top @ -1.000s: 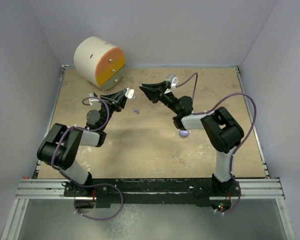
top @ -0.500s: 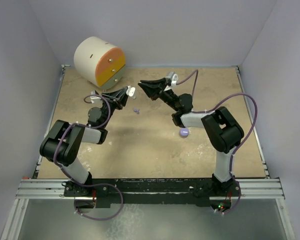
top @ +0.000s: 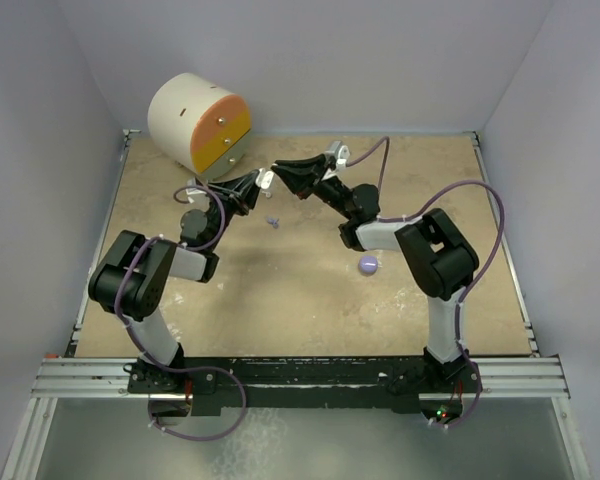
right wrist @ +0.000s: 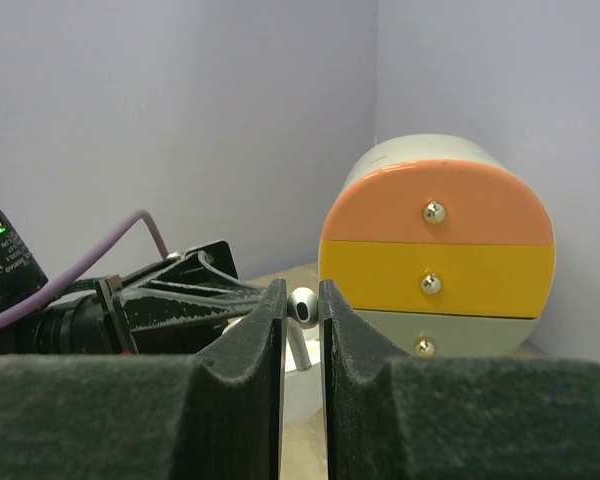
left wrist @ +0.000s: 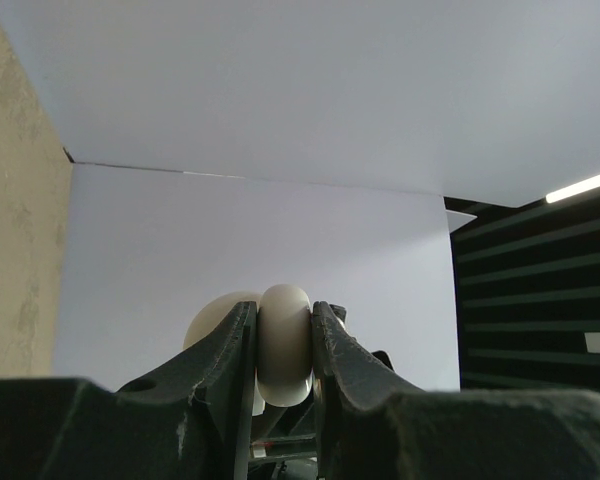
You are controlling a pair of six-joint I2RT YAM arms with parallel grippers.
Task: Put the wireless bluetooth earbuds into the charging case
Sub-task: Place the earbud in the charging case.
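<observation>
Left gripper (top: 261,181) shifted right, right gripper (top: 279,170) shifted left (tips now almost touching).

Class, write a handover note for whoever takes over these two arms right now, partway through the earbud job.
Left gripper: shut on the round white charging case.
Right gripper: shut on a tiny white earbud, right beside the case.
Tiny purple thing lies on the tan table; lilac round puck lies to its right.
Done: case and white earbud picked up.
Left: seat the white earbud; the other white one is loose.
</observation>
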